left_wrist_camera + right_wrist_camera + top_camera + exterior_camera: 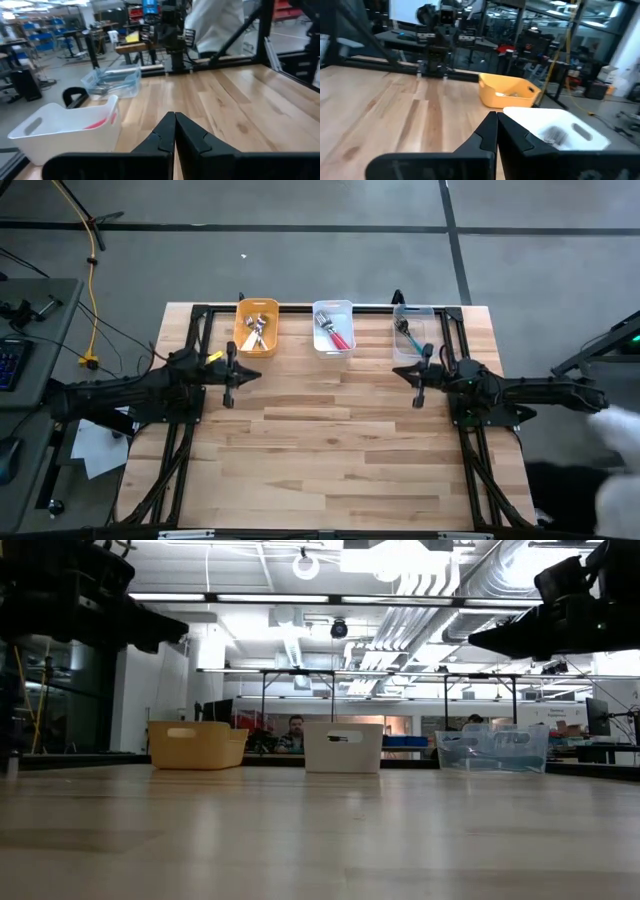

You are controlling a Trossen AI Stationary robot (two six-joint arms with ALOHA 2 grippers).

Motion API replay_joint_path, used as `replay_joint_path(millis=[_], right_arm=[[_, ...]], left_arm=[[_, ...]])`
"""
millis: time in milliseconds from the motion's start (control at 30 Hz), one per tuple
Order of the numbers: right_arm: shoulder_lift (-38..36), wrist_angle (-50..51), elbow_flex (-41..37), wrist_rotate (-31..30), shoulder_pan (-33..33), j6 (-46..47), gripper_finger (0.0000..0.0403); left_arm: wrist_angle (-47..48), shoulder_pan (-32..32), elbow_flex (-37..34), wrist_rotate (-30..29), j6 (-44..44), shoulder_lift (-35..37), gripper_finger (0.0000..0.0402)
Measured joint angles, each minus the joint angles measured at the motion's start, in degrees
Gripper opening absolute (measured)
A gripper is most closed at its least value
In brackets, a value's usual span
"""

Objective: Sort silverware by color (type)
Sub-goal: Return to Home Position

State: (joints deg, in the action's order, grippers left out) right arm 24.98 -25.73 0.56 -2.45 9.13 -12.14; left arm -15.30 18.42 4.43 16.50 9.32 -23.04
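The silverware lies in three bins along the table's far edge. A yellow bin point(258, 327) holds pale and silver forks, a white bin point(333, 328) holds red-handled forks point(341, 337), and a clear bin point(413, 330) holds teal-handled forks point(409, 336). My left gripper point(258, 374) is shut and level above the table at the left, near the yellow bin. My right gripper point(396, 371) is shut and level at the right, near the clear bin. Both face each other across the table's middle and hold nothing. The shut fingertips show in the left wrist view point(175, 117) and the right wrist view point(496, 118).
The wooden tabletop point(330, 450) lies bare between and in front of the arms. A dark frame point(190, 440) runs along its left, right and far sides. In the low view the bins point(343, 747) stand in a row at the far edge, with people point(295, 730) in the room behind.
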Motion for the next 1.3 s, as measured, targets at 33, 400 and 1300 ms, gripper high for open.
replay_joint_path(millis=[33, 400, 1300], right_arm=[[-0.4, 0.1, 0.0, -0.8, 0.0, -0.3, 0.0000], [-2.3, 0.3, 0.0, -2.0, 0.0, -1.4, 0.0000], [-24.8, 23.8, -0.1, -3.6, 2.5, 3.1, 0.0000]], left_arm=[[0.5, -0.4, 0.0, -1.1, -0.2, 1.0, 0.0001], [-1.6, -6.9, -1.5, -12.8, -0.2, 4.2, 0.0000], [14.4, -11.5, -3.5, -21.7, -1.6, 22.8, 0.0000]])
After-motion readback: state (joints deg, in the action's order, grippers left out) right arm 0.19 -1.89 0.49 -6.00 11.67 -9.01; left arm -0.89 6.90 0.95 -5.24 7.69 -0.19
